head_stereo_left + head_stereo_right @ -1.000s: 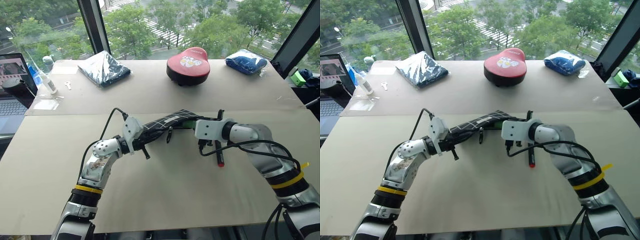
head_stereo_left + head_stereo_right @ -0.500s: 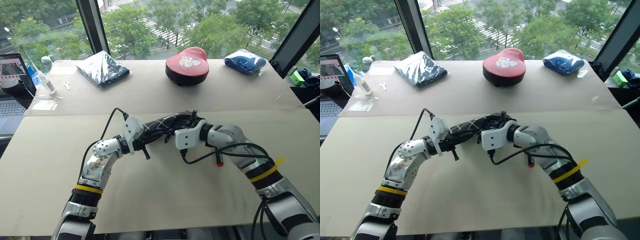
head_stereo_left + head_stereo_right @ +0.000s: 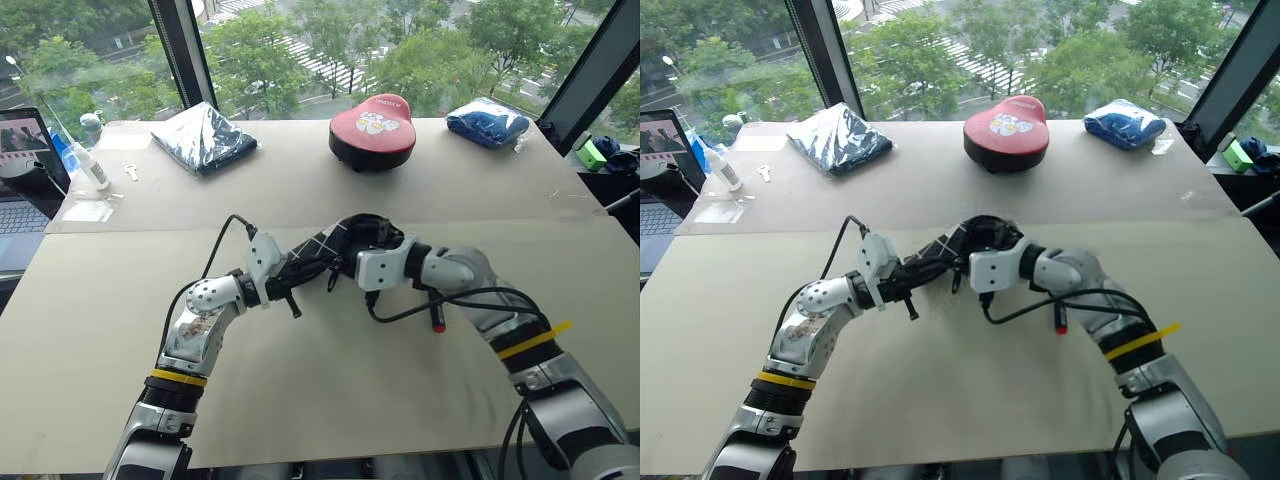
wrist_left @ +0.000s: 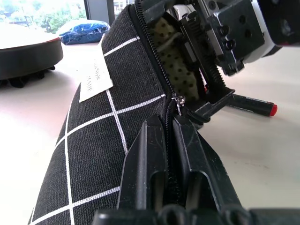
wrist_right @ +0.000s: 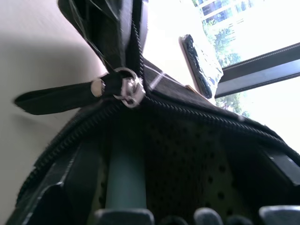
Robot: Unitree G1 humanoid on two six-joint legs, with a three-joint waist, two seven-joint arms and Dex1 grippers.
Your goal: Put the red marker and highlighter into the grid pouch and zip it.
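Left gripper has its jaws clamped together on the zipper seam of the grid pouch, holding it off the table. Right gripper sits in the pouch's open mouth, jaws spread wide inside; the right wrist view shows a pale green barrel, likely the highlighter, lying in there just past the zipper pull.

The red marker lies on the table just right of the pouch, under your right forearm.

Risks as I judge them: withdrawing the spread fingers could drag the highlighter out or snag the zipper teeth. The forearm or its cable could roll the marker away.

Open table lies in front of the pouch; the red cushion sits well beyond it.
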